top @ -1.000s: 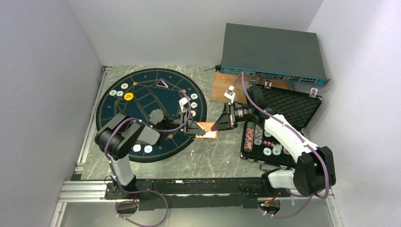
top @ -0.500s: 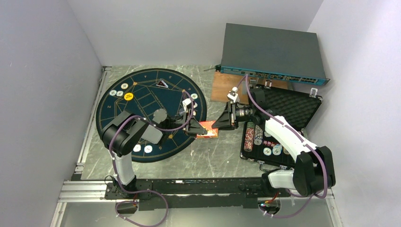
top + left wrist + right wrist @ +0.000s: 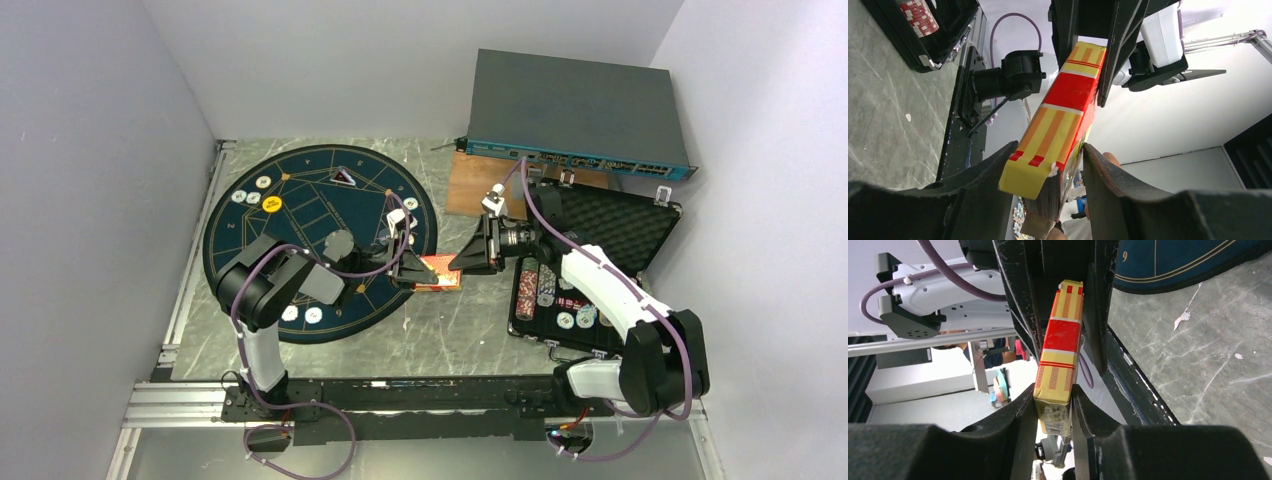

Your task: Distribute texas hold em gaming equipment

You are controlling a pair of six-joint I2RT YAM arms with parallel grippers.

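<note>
a red-and-yellow pack of playing cards (image 3: 437,272) hangs clear of the marbled tabletop (image 3: 450,335), gripped from both ends in the gap between the round navy mat (image 3: 300,228) and the open black case (image 3: 615,232). the left arm (image 3: 300,282) reaches across the mat's near-right edge, and its left jaws are half open on one end of the pack. the right arm (image 3: 600,285) comes in from the case side, and its right jaws pinch the other end.

the left wrist view shows the pack (image 3: 1063,110) tilted up between the dark fingers (image 3: 973,195), with a stack of card edges showing at its near end. in the right wrist view the pack (image 3: 1058,350) stands on edge, squeezed tight between the two fingers (image 3: 1008,440).

small whitish poker chips (image 3: 263,182) and a yellow disc (image 3: 272,204) lie on the mat's far-left part, with more chips along its right and near edges. further chips (image 3: 545,287) sit stacked in the case.
</note>
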